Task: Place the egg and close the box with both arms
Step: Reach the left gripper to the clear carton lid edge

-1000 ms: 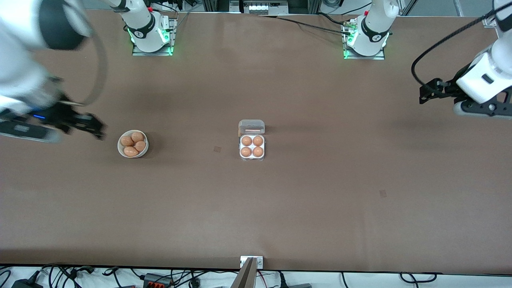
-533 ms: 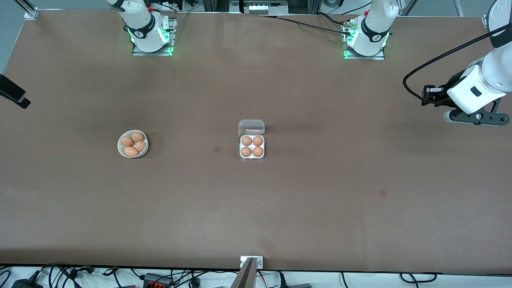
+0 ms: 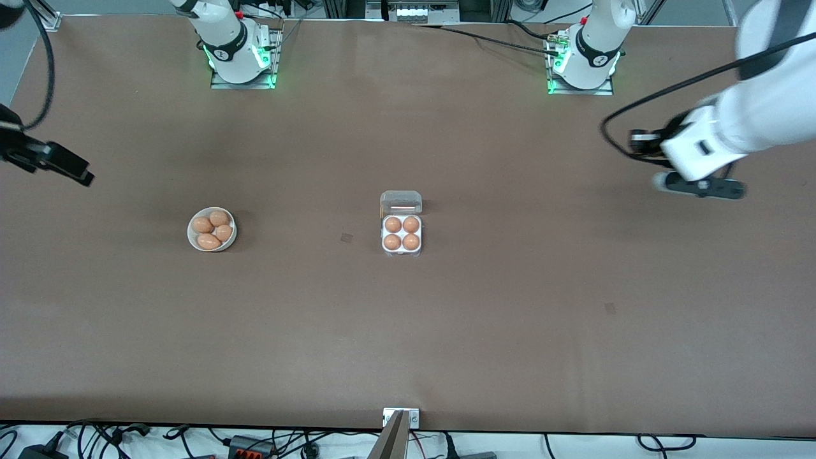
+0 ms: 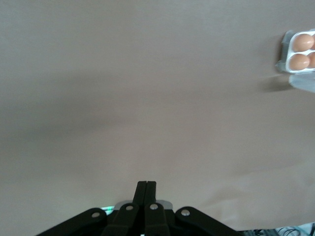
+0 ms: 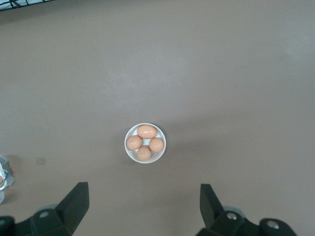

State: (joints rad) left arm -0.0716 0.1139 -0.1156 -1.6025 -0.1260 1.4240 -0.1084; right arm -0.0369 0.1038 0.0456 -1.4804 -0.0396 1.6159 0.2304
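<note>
The clear box stands mid-table with its lid open and upright. An orange-brown egg fills each of its four cells. My left gripper is shut and empty, up over bare table toward the left arm's end; its wrist view shows the shut gripper and the box far off at the frame edge. My right gripper is open and empty over the right arm's end of the table. Its wrist view shows the wide-open gripper.
A round white bowl with several more eggs sits toward the right arm's end, level with the box. It also shows in the right wrist view. Cables hang along the table's near edge.
My left arm has swung in toward the middle of the table. My right arm pulled away from over the bowl's end, almost left the view, and now shows at the table's end.
</note>
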